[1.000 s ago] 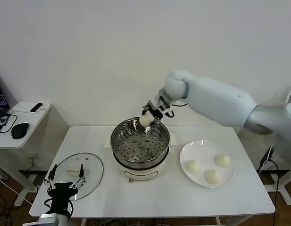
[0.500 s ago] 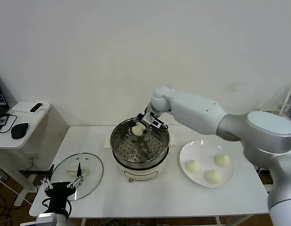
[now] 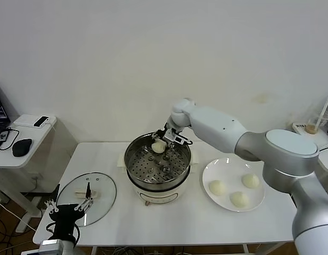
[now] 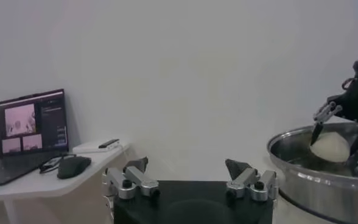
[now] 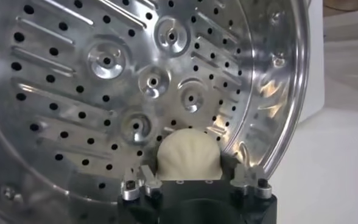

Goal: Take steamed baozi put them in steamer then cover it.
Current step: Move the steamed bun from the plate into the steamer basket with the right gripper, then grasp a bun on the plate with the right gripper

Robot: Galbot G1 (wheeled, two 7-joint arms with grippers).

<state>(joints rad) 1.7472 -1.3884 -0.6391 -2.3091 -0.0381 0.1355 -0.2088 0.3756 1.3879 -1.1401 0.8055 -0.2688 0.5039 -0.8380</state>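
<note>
The steamer [image 3: 131,166] stands at the table's middle, a steel pot with a perforated tray [image 5: 106,91] on a cream base. My right gripper [image 3: 162,142] reaches in over the far rim and is opening to release one steamed baozi [image 3: 158,146], low over the tray's far side; it also shows in the right wrist view [image 5: 188,152]. Three more baozi [image 3: 239,199] lie on a white plate [image 3: 208,173] to the right. The glass cover [image 3: 102,187] lies flat on the table at the front left. My left gripper [image 3: 70,208] is open and empty beside the cover.
A side table at the far left holds a laptop [image 4: 30,125], a mouse [image 3: 22,146] and a small device. A cup with a straw [image 3: 314,126] stands on a shelf at the far right. The wall is close behind the steamer.
My right gripper has carried the baozi from above the steamer's far rim down into the pot, close to the tray. The left arm has barely moved.
</note>
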